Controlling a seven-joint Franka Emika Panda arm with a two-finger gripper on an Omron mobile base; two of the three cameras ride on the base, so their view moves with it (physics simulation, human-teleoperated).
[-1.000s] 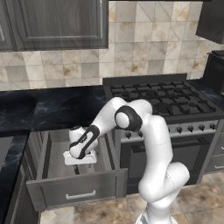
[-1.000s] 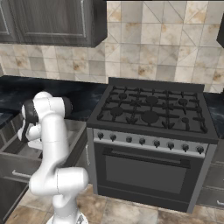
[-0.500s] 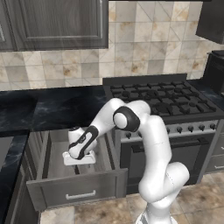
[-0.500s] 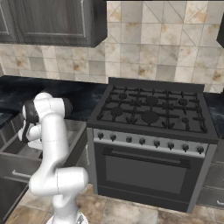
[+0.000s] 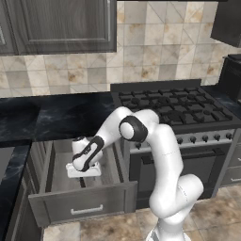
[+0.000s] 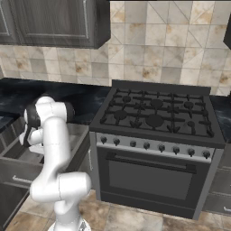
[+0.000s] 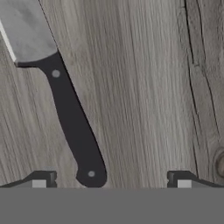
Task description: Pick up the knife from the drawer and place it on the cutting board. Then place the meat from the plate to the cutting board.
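End effector (image 7: 109, 179) w/ fingers apart hangs low over the knife (image 7: 65, 109) lying flat inside the open drawer (image 5: 80, 207), so we're at the pick step; next we'd center over the black handle, drop & close.

The drawer (image 5: 80, 207) stands pulled out at the lower left of the left base view, below the black counter (image 5: 56, 117). On its pale wood floor lies the knife (image 7: 65, 109), handle toward the hand view's bottom, blade at the upper left.
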